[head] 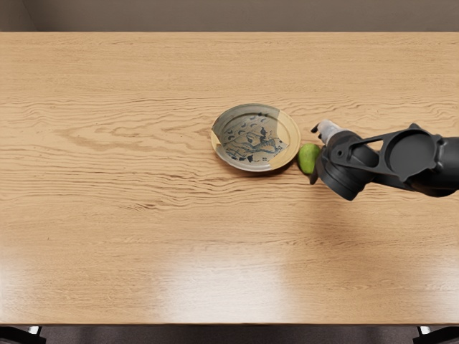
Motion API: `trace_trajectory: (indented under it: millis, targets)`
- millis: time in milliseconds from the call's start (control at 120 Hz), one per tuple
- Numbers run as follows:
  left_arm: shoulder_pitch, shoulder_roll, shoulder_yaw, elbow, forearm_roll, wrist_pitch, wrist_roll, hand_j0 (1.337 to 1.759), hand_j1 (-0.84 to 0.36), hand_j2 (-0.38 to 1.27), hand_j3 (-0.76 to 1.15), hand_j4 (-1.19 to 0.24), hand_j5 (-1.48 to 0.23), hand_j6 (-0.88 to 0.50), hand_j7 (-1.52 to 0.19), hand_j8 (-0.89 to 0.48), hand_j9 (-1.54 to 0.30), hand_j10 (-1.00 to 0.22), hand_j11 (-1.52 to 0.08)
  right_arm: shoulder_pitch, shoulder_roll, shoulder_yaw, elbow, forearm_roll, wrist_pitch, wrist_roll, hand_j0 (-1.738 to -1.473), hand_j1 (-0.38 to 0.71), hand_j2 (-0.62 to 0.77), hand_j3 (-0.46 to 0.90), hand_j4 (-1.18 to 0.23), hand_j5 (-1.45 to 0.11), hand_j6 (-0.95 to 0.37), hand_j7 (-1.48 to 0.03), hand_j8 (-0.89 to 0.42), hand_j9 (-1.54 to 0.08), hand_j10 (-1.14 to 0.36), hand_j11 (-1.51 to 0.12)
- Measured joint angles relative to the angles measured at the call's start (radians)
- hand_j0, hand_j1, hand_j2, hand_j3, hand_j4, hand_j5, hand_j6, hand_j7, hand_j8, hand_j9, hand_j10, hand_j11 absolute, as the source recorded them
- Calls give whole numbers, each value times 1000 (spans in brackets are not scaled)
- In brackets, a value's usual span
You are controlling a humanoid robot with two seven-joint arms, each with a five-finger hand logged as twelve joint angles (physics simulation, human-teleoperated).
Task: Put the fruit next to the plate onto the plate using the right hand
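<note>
The green fruit (308, 158) lay on the worktop (143, 215) just beside the plate (251, 136). The right hand (327, 140) was against it; I could not tell its grip.

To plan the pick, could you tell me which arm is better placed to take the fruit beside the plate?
Right: its robot hand is right beside the green fruit by the plate; the left arm is out of view.
</note>
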Motion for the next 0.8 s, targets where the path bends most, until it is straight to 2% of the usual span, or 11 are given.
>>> trace_trajectory:
  millis: [542, 742, 800]
  targets:
    - [0, 0, 0, 0, 0, 0, 0, 1658, 349, 0, 0, 0, 0, 0, 0, 0, 0, 0, 0, -22, 31, 14, -46, 0, 0, 0, -1658, -79, -44, 0, -226, -293, -227, -293, -226, -293, -226, -293]
    - [0, 0, 0, 0, 0, 0, 0, 1658, 349, 0, 0, 0, 0, 0, 0, 0, 0, 0, 0, -23, 40, 14, -54, 0, 0, 0, -1658, -33, -52, 0, -265, -343, -265, -343, -265, -343, -265, -343]
    - [0, 0, 0, 0, 0, 0, 0, 1658, 349, 0, 0, 0, 0, 0, 0, 0, 0, 0, 0, -24, 40, 14, -55, 0, 0, 0, -1658, 12, -59, 0, -302, -392, -303, -392, -302, -392, -302, -392]
